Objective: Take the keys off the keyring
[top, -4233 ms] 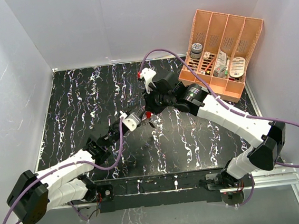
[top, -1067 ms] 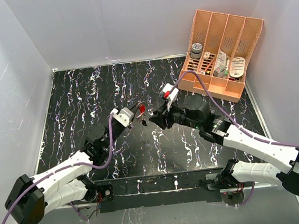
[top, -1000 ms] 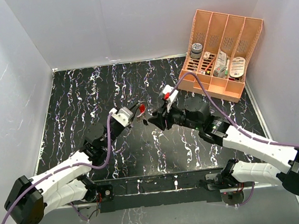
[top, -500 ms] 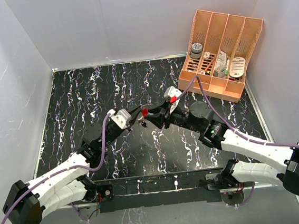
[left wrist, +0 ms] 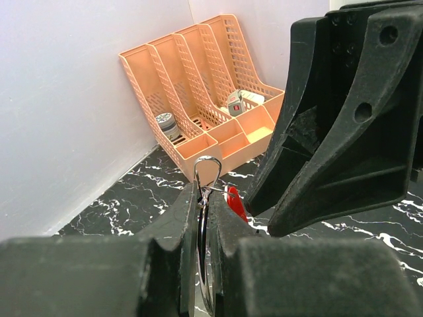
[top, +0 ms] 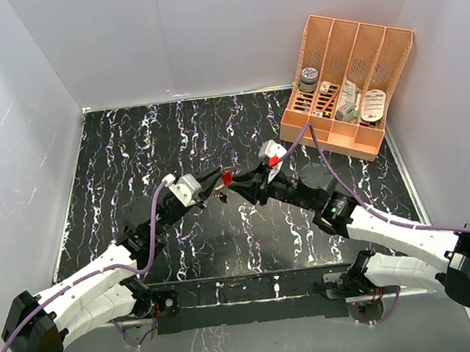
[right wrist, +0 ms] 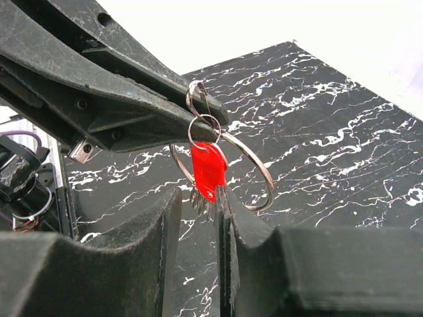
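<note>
Near edge: both arm bases sit at the near rim of the black marbled bench [top: 133,152], and the arms reach inward to meet near its middle.
Left claw: the left claw [left wrist: 205,201] is clamped tight, with the wire of the keyring [right wrist: 267,176] running up between its two pads. The claw is raised off the bench and points toward the right arm.
Keyring: it is held on edge at the tip of the left claw. A smaller loop stands above the fingertips, and the large loop hangs free on the far side.
Keys: the keys [right wrist: 197,199] hang in a bunch from the ring, under a small red piece [right wrist: 208,168], in the gap between the two claws.
Right claw: the right claw [right wrist: 198,195] faces the left one tip to tip, its jaws drawn to a narrow slot. The lower end of the red piece and the key tips dip into that slot. I cannot tell whether the pads press on them.
Room at the meeting point: the two claws are almost touching, with only the ring and keys between them.
Open bench: bare surface spreads left, ahead and behind the claws.
Far right corner: an orange organiser [top: 322,39] leans against the walls, well apart from the claws.
Bounds: white walls close in the left, back and right edges of the bench.
</note>
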